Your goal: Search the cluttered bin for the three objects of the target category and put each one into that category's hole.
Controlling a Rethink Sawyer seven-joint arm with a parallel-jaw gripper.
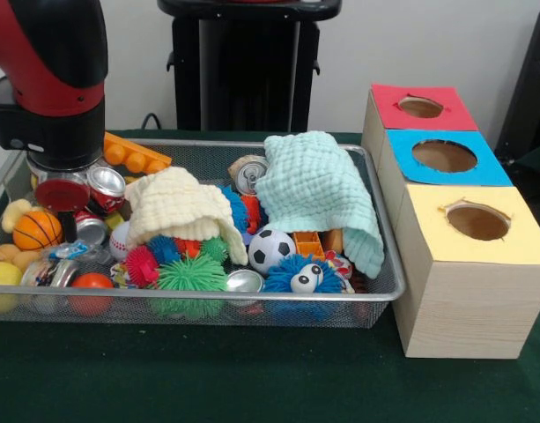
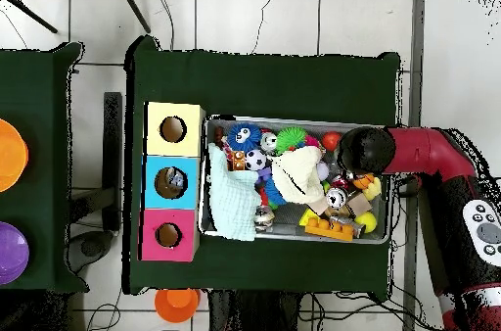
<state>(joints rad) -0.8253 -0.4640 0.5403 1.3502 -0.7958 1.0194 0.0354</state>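
you have no single target marked out, so take the bin (image 1: pixel 375 295) as the thing to read: a wire mesh tray whose long axis runs side to side in the front view, with the three boxes just beside its end. the boxes stand in a row running away from the camera, yellow box (image 1: pixel 477 264) nearest, blue box (image 1: pixel 441 159) in the middle, red box (image 1: pixel 419 107) farthest, each with a round hole in its top facing up.

your arm (image 1: pixel 49 79) comes down over the end of the bin away from the boxes, wrist pointing straight down among the cans. the gripper sits in front of a red can (image 1: pixel 107 187) and you cannot tell how its fingers stand or whether it has anything.

around it: a small basketball (image 1: pixel 37 230), a baseball (image 1: pixel 120 238), an orange brick (image 1: pixel 133 154). a cream cloth (image 1: pixel 177 207) lies over the middle and a pale green cloth (image 1: pixel 322 189) over the end by the boxes, hiding what is under them. a soccer ball (image 1: pixel 271 250), spiky green ball (image 1: pixel 192 275) and blue fuzzy toy (image 1: pixel 300 275) crowd the near wall.
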